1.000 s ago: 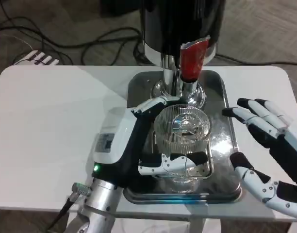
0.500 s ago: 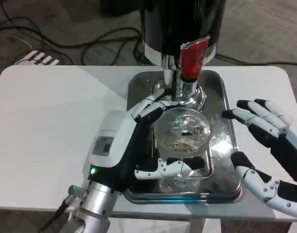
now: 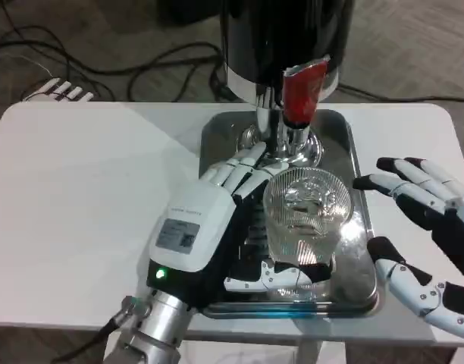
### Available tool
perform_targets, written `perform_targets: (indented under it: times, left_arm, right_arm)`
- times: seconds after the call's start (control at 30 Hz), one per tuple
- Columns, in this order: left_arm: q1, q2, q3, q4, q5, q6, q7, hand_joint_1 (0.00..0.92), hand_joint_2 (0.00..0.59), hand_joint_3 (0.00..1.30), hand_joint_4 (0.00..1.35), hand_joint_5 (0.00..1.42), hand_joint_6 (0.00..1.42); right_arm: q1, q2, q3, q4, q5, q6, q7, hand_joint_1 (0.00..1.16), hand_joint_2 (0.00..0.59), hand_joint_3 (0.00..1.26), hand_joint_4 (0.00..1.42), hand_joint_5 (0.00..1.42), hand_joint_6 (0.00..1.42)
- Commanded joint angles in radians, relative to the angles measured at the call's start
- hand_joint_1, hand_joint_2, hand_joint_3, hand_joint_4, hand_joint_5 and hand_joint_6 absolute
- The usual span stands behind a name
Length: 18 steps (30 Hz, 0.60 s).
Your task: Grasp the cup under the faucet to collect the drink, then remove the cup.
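The left hand (image 3: 217, 227) is open beside the cup (image 3: 306, 216), fingers at its far-left side and thumb crossing its near base. The cup is sitting on the tray (image 3: 358, 163), just near of the faucet (image 3: 302, 95), its right side close to the tray's right rim. The right hand (image 3: 429, 235) is hovering off that rim, fingers spreading wide, holding nothing. Bare table (image 3: 80, 197) is lying open to the left.

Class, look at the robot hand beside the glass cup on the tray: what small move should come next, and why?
Probably nudge the cup back toward the faucet. The left robot hand is open beside it on the tray, and its mouth sits nearer the camera than the spout.
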Motion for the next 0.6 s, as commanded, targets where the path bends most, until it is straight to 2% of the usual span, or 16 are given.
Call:
perform_targets:
  times: [0.03,0.17,0.37,0.6]
  left_arm:
    - [0.023,0.005,-0.007,-0.035,0.012,0.050,-0.007,0.231,0.022,0.29,0.00,0.12,0.23]
    - [0.038,-0.001,-0.004,-0.073,0.016,0.125,-0.019,0.220,0.025,0.23,0.00,0.07,0.17]
    - [0.046,-0.004,-0.008,-0.115,0.028,0.201,-0.024,0.221,0.034,0.19,0.00,0.04,0.15]
    - [0.047,-0.001,0.000,-0.132,0.022,0.229,-0.027,0.223,0.035,0.18,0.00,0.03,0.14]
  right_arm:
    - [0.017,-0.005,-0.014,-0.020,0.018,0.001,-0.002,0.17,0.511,0.18,0.06,0.03,0.27]
    - [0.020,-0.006,-0.015,-0.019,0.025,0.001,-0.002,0.18,0.515,0.18,0.06,0.03,0.27]
    - [0.017,-0.006,-0.012,-0.018,0.031,0.004,0.000,0.18,0.519,0.18,0.06,0.03,0.27]
    - [0.010,-0.009,-0.010,-0.014,0.039,0.012,0.002,0.18,0.521,0.17,0.06,0.04,0.27]
